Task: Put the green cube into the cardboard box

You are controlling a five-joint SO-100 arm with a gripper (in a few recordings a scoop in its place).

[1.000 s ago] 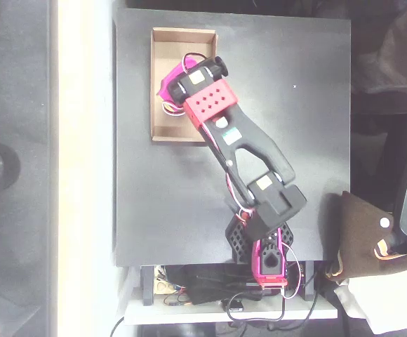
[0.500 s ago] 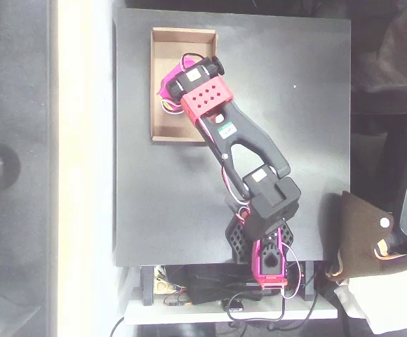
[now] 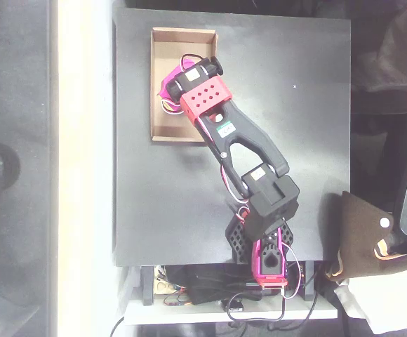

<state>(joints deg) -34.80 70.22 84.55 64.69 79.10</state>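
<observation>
The cardboard box (image 3: 183, 48) is a shallow tan tray at the far left of the black table. My arm reaches over it from the base at the near edge. Its red wrist block (image 3: 203, 98) covers the box's right half. The magenta gripper (image 3: 167, 86) pokes out under the wrist, above the box floor near its left wall. The wrist hides the jaws, so I cannot tell how they stand. The green cube is hidden from this view.
The black table (image 3: 295, 140) spreads to the right of the arm. The arm's base (image 3: 265, 256) and its cables sit at the near edge. A brown bag-like thing (image 3: 368, 239) lies off the table's right side. A pale strip (image 3: 84, 168) runs along the left.
The gripper has lowered slightly over the box.
</observation>
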